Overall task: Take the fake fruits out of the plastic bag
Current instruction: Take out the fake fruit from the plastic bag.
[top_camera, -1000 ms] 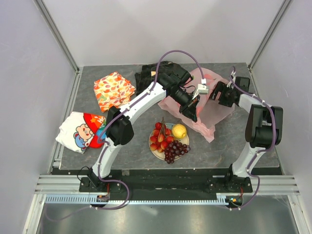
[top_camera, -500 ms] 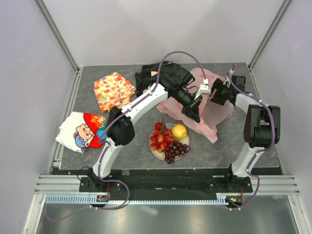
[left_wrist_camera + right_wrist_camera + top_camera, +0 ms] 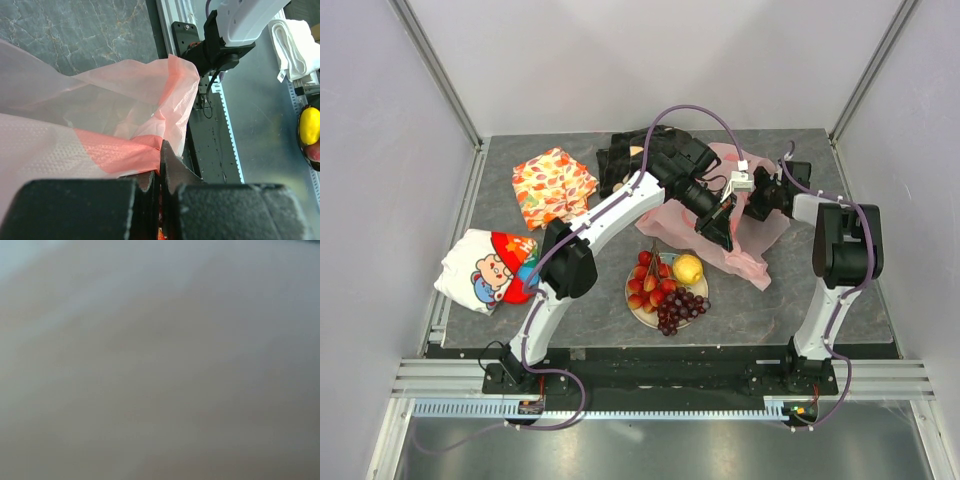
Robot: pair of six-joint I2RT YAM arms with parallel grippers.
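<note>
The pink plastic bag [image 3: 750, 235] lies crumpled at the back right of the table. My left gripper [image 3: 722, 226] is shut on a fold of its film, and the left wrist view shows the closed jaws [image 3: 161, 150] pinching the pink film [image 3: 100, 125]. My right gripper [image 3: 763, 200] presses against the bag from the right. Its wrist view is a grey blur, so its jaws do not show. The red fruit cluster [image 3: 648, 280], the lemon-like fruit [image 3: 688, 268] and the grape bunch [image 3: 680, 308] lie on a plate [image 3: 633, 303] in front of the bag.
An orange leaf-print cloth [image 3: 553, 185] lies at the back left. A black patterned cloth [image 3: 618, 160] lies behind the left arm. A white cloth with a red-and-blue print [image 3: 485, 268] lies at the left edge. Frame posts stand at the back corners.
My right gripper has moved left, into the bag beside the left gripper. The bag's right side has drawn inward. The left gripper has barely moved.
</note>
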